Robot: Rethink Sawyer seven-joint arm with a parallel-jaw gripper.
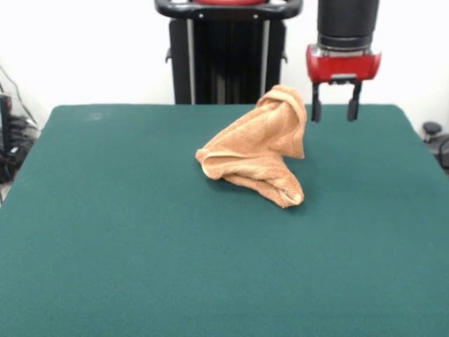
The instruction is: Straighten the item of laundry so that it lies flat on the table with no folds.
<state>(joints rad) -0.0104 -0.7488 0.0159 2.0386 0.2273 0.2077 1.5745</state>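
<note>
One towel [256,151] sits near the middle of the green bench [140,246]. It is orange and all bunched up in a lump, with one corner poking up high and folds lying under it. The gripper [335,111] hangs in the air just beside that high corner, on its right in the front view. Its jaws are spread apart and hold nothing. They do not touch the towel.
</note>
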